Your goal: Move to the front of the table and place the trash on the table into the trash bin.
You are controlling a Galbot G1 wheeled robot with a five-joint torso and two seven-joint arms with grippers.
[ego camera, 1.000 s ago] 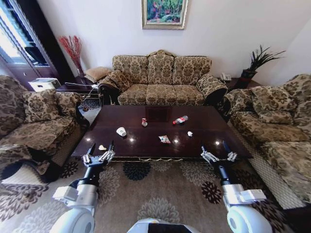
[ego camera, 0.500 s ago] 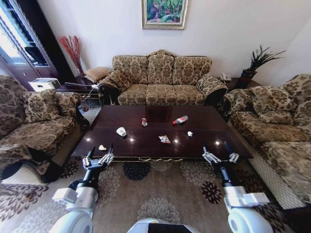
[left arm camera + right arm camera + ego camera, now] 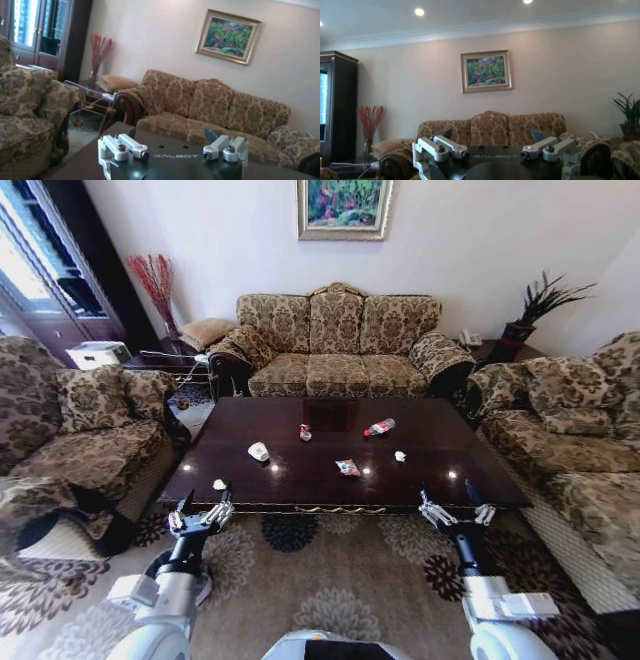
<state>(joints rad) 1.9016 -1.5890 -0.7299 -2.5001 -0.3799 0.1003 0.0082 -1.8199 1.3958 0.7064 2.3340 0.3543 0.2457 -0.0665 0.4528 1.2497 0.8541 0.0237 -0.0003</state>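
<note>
While fronting the table [image 3: 330,450] with litter: cup [image 3: 258,451], can [image 3: 304,432], bottle [image 3: 379,426]; left claw [image 3: 201,510] and right claw [image 3: 452,507] spread, empty, held low at near edge, ready to reach

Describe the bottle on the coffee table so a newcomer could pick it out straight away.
Start at the dark glossy table in front of the three-seat sofa. On its far half, right of centre, lies the bottle. It is the only clear, elongated item with a red label, lying on its side.
</note>
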